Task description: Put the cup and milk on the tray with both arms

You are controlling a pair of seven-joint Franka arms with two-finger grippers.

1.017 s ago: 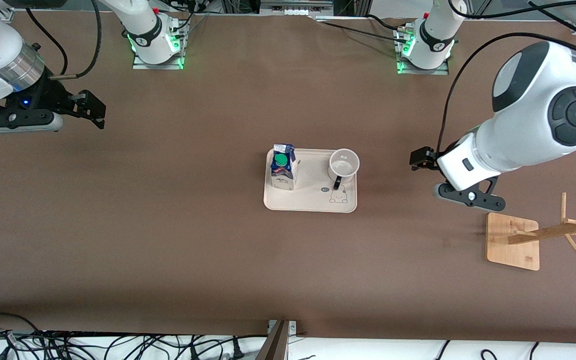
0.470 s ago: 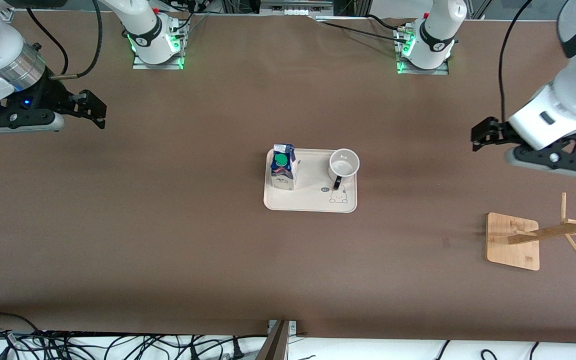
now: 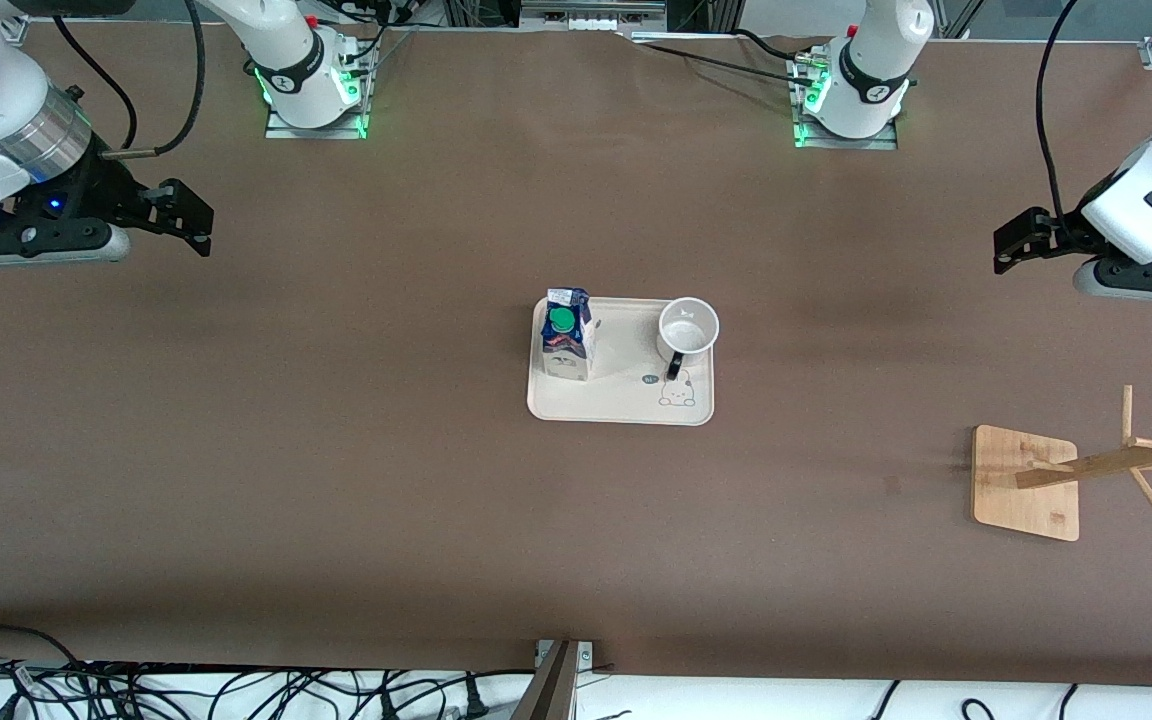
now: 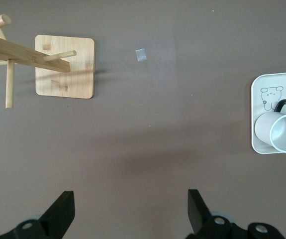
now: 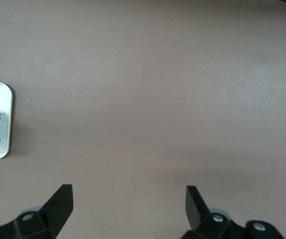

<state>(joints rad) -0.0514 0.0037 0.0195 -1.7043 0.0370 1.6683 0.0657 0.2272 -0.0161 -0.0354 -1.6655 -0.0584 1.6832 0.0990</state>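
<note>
On the tray (image 3: pixel 621 400) at mid-table: milk (image 3: pixel 566 345) and cup (image 3: pixel 687 330), both upright, apart from each other. Milk at the tray end toward the right arm, green cap (image 3: pixel 561 320) up, carton touching nothing but the tray. Cup at the end toward the left arm, in the corner farther from the front camera, mouth up, handle (image 3: pixel 674 366) pointing toward the front camera. Bunny drawing (image 3: pixel 677 392) just nearer the camera than the cup, in the tray's near corner.

Over bare table toward the left arm's end: left gripper (image 3: pixel 1008 252), up in the air, well apart from the tray. Fingers (image 4: pixel 63 211) spread wide, nothing between them; only brown tabletop in the gap in the left wrist view. Same view: cup with its black handle on the tray's edge, bunny beside it, and the wooden stand (image 4: pixel 65 67) with its pegs.

Over bare table toward the right arm's end: right gripper (image 3: pixel 198 222), also aloft and well apart from the tray. Fingers (image 5: pixel 60 201) wide apart, holding nothing; plain tabletop between them in the right wrist view, with a tray corner and a bit of the carton's print at the edge.

Near the left arm's end of the table, nearer the front camera than the left gripper: wooden stand on its square base (image 3: pixel 1024 483), post leaning out with pegs. Along the table edge nearest the camera: tangle of black cables (image 3: pixel 136 690).
</note>
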